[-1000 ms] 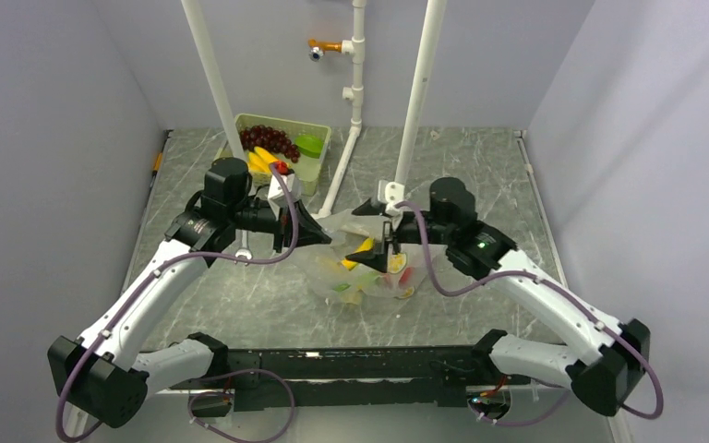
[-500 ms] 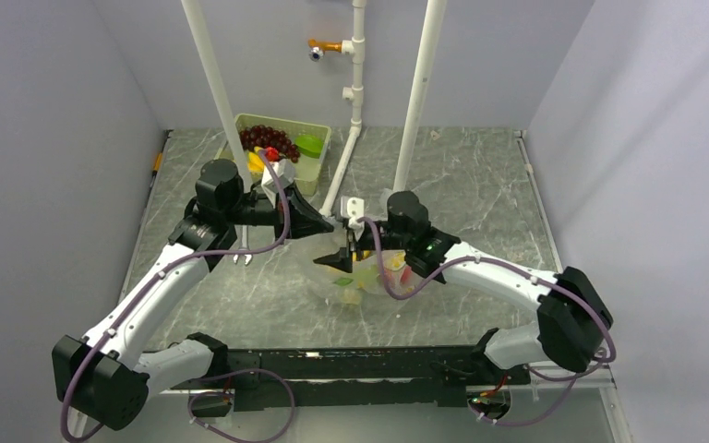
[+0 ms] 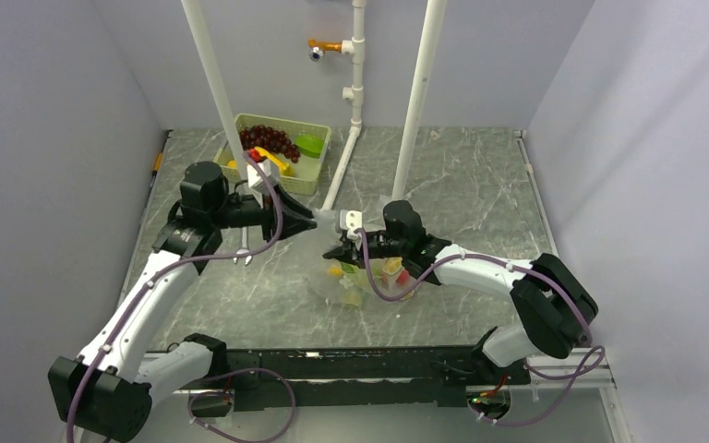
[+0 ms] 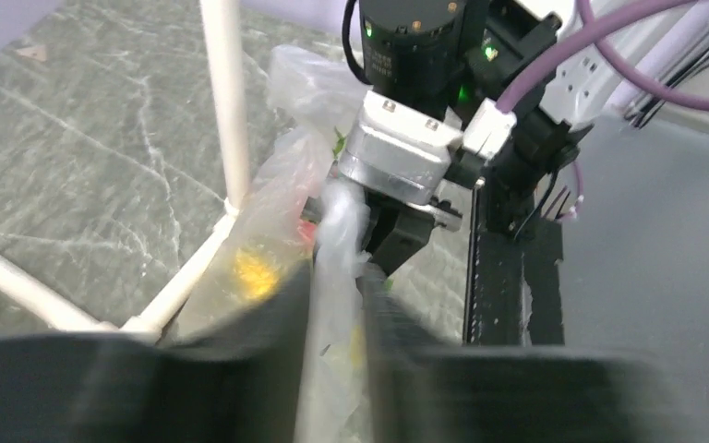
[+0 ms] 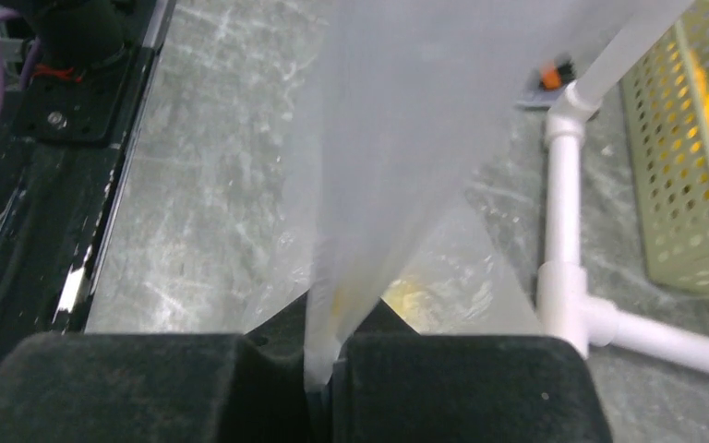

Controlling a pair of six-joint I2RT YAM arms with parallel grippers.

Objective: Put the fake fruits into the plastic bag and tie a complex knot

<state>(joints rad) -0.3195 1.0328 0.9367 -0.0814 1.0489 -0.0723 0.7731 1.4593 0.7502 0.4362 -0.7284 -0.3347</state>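
The plastic bag (image 3: 369,281) lies mid-table with fake fruits inside: a yellow one (image 3: 335,271) and a red one (image 3: 404,275). Its neck is drawn up into a taut strand (image 5: 397,138). My right gripper (image 3: 337,251) is shut on that strand, and the film is pinched between its pads (image 5: 332,318). My left gripper (image 3: 306,222) is just left of it, with its jaws apart. The strand (image 4: 332,240) still runs between its fingers (image 4: 335,277). A knot is out of view.
A pale green basket (image 3: 306,175) at the back left holds grapes (image 3: 270,140) and bananas (image 3: 272,159). White pipe posts (image 3: 210,83) (image 3: 422,92) rise behind the bag, and a pipe foot (image 5: 563,268) lies near it. A silver wrench (image 3: 242,257) lies under the left arm.
My right gripper swung left to the bag's neck and shut on the film. My left gripper drew back to the left and its jaws came apart.
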